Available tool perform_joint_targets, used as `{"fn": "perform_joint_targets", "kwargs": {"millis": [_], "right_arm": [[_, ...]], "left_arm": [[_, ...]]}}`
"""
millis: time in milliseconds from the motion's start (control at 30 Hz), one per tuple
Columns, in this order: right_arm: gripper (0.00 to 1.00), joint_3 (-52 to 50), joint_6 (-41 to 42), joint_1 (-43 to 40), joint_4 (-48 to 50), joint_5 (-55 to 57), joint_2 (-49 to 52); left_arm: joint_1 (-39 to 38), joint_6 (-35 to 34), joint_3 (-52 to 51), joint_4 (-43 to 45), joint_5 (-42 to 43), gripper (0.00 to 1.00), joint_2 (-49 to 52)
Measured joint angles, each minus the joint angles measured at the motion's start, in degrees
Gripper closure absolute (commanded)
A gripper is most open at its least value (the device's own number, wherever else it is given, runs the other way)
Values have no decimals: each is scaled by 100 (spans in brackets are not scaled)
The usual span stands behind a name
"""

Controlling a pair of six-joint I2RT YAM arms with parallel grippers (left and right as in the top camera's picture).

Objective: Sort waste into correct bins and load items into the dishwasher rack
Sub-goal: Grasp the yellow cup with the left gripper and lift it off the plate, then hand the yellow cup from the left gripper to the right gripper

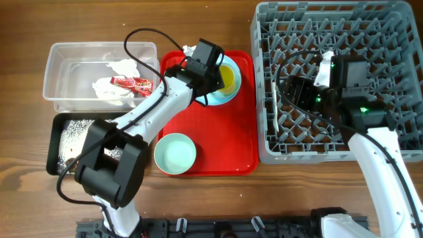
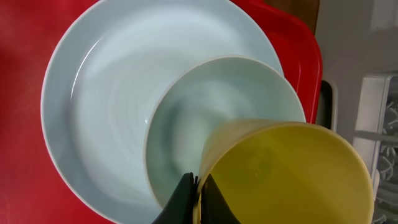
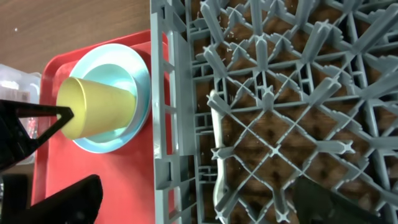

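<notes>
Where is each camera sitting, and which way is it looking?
Overhead: above the table, looking straight down on the red tray, dishwasher rack, left arm and right arm.
Left wrist: on the left arm, looking down past the left gripper pinching the yellow cup's rim.
Right wrist: on the right arm over the rack, facing down; the open right gripper's fingers show below.
Shared: all see the yellow cup.

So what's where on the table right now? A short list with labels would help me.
left gripper: shut on the rim of the yellow cup
yellow cup: tilted, above the pale blue bowl on the plate
right gripper: open, over the dishwasher rack
mint-green bowl: upright on the red tray
clear tub: napkins, red wrapper
black tray: white grains
</notes>
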Motion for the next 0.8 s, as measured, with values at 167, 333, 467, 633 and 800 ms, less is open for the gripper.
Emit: {"fn": "perform_joint_targets", "kwargs": {"millis": [167, 333, 467, 633, 800], "right_arm": [[0, 0, -708, -11, 807, -2129, 4], [0, 0, -898, -13, 1287, -3939, 13], [0, -22, -920, -26, 3034, -5949, 39], [0, -11, -304, -26, 4046, -7361, 37], [0, -11, 13, -26, 4192, -7449, 37]], "left_arm": [[428, 22, 227, -754, 815, 96, -1095], [1620, 195, 514, -1176, 3965, 96, -3080], [1840, 348, 533, -1244, 5462, 96, -3171], [1812, 387, 533, -1226, 5982, 96, -3084], [1384, 387, 533, -1016, 6063, 96, -3084]]}}
